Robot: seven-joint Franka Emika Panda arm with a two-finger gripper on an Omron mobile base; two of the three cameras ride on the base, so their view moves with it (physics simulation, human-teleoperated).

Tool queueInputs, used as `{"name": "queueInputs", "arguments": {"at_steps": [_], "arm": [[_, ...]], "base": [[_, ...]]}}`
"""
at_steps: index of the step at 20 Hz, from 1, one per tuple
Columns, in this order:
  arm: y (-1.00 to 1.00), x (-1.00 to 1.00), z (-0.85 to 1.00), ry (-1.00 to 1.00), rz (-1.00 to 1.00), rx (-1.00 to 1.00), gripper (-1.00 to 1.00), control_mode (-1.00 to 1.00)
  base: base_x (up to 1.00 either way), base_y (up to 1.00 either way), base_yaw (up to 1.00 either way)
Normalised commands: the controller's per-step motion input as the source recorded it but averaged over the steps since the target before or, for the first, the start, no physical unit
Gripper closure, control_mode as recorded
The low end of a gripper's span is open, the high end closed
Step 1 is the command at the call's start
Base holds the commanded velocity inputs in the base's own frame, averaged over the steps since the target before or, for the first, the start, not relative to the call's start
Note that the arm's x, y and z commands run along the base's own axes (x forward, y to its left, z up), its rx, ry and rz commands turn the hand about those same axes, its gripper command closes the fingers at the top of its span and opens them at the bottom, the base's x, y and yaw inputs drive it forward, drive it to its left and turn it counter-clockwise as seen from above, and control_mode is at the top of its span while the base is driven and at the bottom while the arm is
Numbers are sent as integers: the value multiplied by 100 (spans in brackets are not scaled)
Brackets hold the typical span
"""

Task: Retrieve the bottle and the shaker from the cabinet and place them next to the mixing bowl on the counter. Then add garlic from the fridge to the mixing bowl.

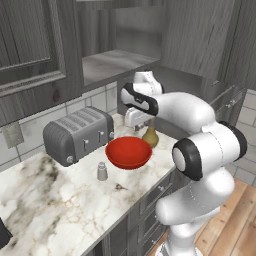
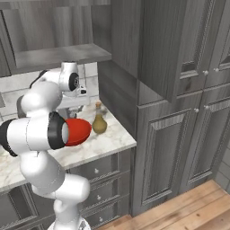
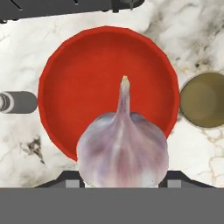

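A whitish-purple garlic (image 3: pixel 123 148) bulb sits between my gripper's (image 3: pixel 120 180) two dark fingertips, directly above the red mixing bowl (image 3: pixel 87 83). The gripper is shut on it. In the left base view the hand (image 1: pixel 135 119) hovers over the far rim of the bowl (image 1: pixel 128 151) on the marble counter (image 1: pixel 60 200). The grey-white shaker (image 1: pixel 102 171) stands just in front of the bowl, also seen as the shaker (image 3: pixel 17 102) beside it. The amber bottle (image 1: pixel 150 136) stands behind the bowl, touching or nearly touching its rim. The cabinet's (image 1: pixel 30 50) shelf niche (image 1: pixel 115 62) is bare.
A grey toaster (image 1: pixel 77 134) stands left of the bowl against the tiled wall. Tall dark panelled cupboards (image 2: pixel 179 112) rise right of the counter's end, where the bottle (image 2: pixel 99 120) and bowl (image 2: pixel 78 130) sit. Wooden floor (image 2: pixel 188 211) lies below.
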Motion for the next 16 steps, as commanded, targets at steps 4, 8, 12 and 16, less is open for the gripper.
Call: {"name": "queueInputs", "arguments": {"at_steps": [4, 8, 12, 16], "arm": [[28, 0, -30, 0, 2, 0, 100, -100], [11, 6, -29, 0, 1, 0, 100, -100], [0, 15, -39, 0, 1, 0, 100, -100], [0, 15, -41, 0, 1, 0, 100, -100]], "base": [[0, 0, 0], [0, 0, 0], [0, 0, 0], [0, 0, 0]]}}
